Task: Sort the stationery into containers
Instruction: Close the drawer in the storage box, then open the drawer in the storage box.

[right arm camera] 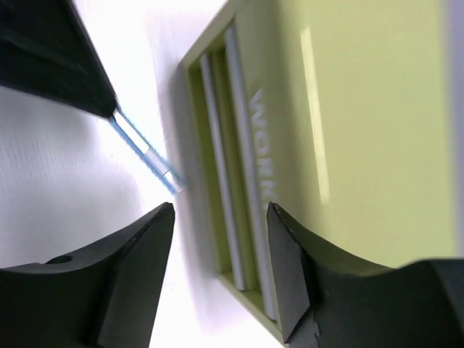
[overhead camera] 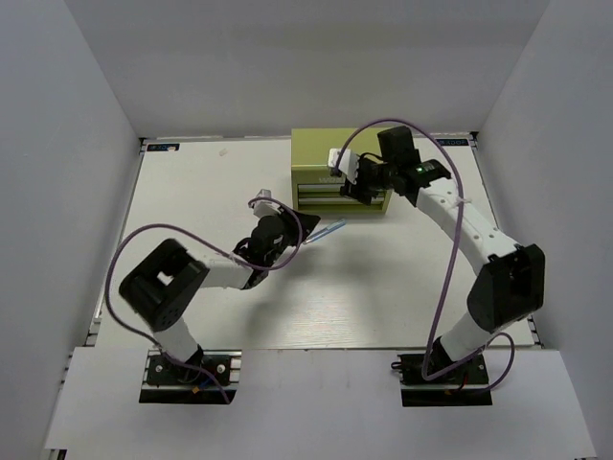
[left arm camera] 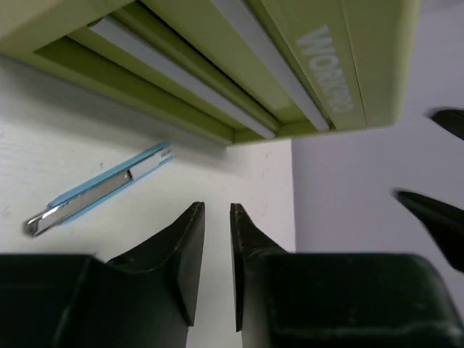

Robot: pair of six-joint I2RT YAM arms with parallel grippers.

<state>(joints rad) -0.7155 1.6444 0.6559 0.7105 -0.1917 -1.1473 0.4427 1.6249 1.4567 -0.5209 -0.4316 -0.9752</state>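
Note:
The yellow-green drawer chest (overhead camera: 321, 151) stands at the back centre, its drawers shut; it also shows in the left wrist view (left arm camera: 362, 43) and the right wrist view (right arm camera: 362, 109). A pale blue-silver utility knife (overhead camera: 331, 228) lies on the table just before it, as both wrist views show (left arm camera: 101, 190) (right arm camera: 145, 148). My left gripper (overhead camera: 309, 237) hovers next to the knife, its jaws (left arm camera: 217, 208) almost together and empty. My right gripper (overhead camera: 351, 188) is open at the chest's front, its jaws (right arm camera: 221, 208) level with the drawer edges, holding nothing. No other knives are in view.
The white table (overhead camera: 383, 287) is walled by grey panels on three sides. The left gripper's dark tip (right arm camera: 58, 58) shows in the right wrist view, close to the knife. Both arms reach toward the chest from the near edge.

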